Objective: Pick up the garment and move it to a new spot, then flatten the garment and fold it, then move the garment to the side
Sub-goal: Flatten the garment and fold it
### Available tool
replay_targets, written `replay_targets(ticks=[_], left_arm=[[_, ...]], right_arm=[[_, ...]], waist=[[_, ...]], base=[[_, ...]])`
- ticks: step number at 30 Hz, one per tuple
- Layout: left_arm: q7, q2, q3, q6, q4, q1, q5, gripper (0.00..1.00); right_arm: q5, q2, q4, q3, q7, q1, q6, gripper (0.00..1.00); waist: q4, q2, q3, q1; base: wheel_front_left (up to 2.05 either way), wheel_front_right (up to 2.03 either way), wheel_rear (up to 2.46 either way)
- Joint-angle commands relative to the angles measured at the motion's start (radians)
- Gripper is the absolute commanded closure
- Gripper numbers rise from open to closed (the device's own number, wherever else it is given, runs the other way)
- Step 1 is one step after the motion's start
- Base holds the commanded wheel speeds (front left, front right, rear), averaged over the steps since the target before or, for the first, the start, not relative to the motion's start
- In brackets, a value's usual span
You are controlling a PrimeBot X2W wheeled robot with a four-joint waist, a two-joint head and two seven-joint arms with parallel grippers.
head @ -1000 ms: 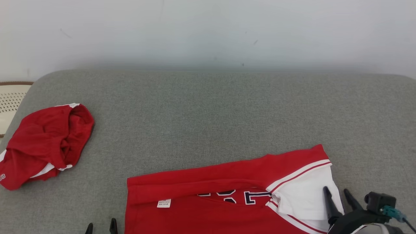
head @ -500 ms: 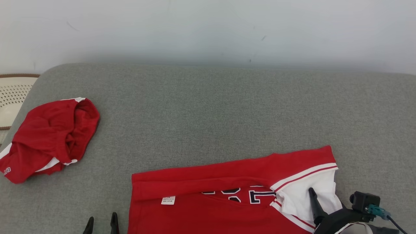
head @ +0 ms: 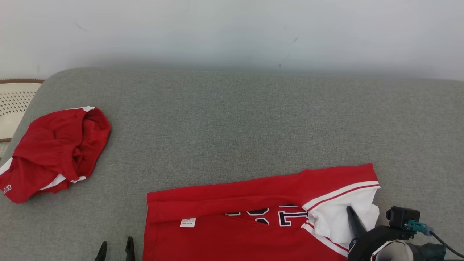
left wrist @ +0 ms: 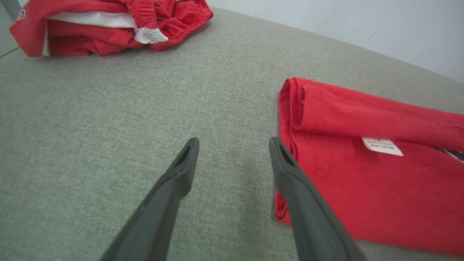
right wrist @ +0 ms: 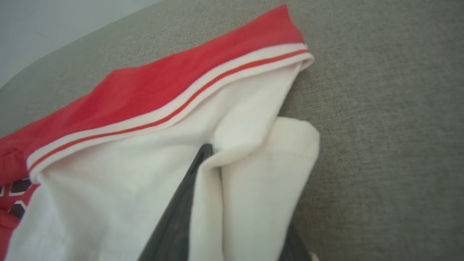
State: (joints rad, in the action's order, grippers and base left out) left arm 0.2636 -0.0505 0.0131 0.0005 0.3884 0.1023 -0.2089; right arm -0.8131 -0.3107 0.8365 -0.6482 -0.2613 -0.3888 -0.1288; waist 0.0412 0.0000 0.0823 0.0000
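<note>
The garment (head: 246, 217), a red shirt with dark letters and a white sleeve (head: 333, 221), lies folded flat at the near edge of the grey cushion (head: 232, 127). My right gripper (head: 362, 214) grips the sleeve's outer edge. One dark finger (right wrist: 181, 206) lies on top, the other is under the cloth, and a white fold (right wrist: 253, 174) bunches between them. My left gripper (left wrist: 232, 145) stands open on bare cushion just left of the garment's folded left edge (left wrist: 290, 119), touching nothing. Its fingertips (head: 128, 250) show at the bottom of the head view.
A second red garment (head: 54, 152) lies crumpled at the cushion's far left, also in the left wrist view (left wrist: 108, 18). A perforated cream basket (head: 14, 105) stands beyond the left edge. A pale wall (head: 232, 32) rises behind the cushion.
My right gripper has slid left onto the white sleeve and closed, one finger going under the cloth, which now bunches. The head camera shifted slightly. The left gripper stayed open.
</note>
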Motion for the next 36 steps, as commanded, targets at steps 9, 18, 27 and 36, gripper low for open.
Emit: replay_targets(ticks=[9, 18, 27, 36], left_arm=[[0.001, 0.000, -0.015, -0.001, -0.002, -0.012, -0.017, 0.00], [0.001, 0.000, -0.034, -0.002, 0.006, -0.011, -0.028, 0.00], [0.001, 0.000, -0.064, 0.003, 0.019, -0.007, -0.048, 0.00], [0.001, 0.000, -0.106, 0.004, 0.033, 0.004, -0.072, 0.00]], right_arm=[[0.006, -0.083, 0.039, 0.082, -0.002, -0.034, 0.000, 1.00], [0.113, -0.157, -0.003, 0.208, -0.003, -0.055, -0.001, 1.00], [0.199, -0.128, -0.239, 0.068, 0.016, -0.059, -0.001, 1.00], [0.157, -0.097, -0.508, -0.157, 0.168, -0.046, -0.001, 1.00]], waist=[[-0.017, 0.0000, -0.005, 0.0000], [-0.051, 0.0000, -0.001, 0.0000], [-0.085, 0.0000, -0.008, 0.0000], [-0.059, 0.0000, -0.009, 0.0000]], base=[[0.00, 0.00, 0.00], [0.00, 0.00, 0.00], [0.00, 0.00, 0.00], [0.00, 0.00, 0.00]])
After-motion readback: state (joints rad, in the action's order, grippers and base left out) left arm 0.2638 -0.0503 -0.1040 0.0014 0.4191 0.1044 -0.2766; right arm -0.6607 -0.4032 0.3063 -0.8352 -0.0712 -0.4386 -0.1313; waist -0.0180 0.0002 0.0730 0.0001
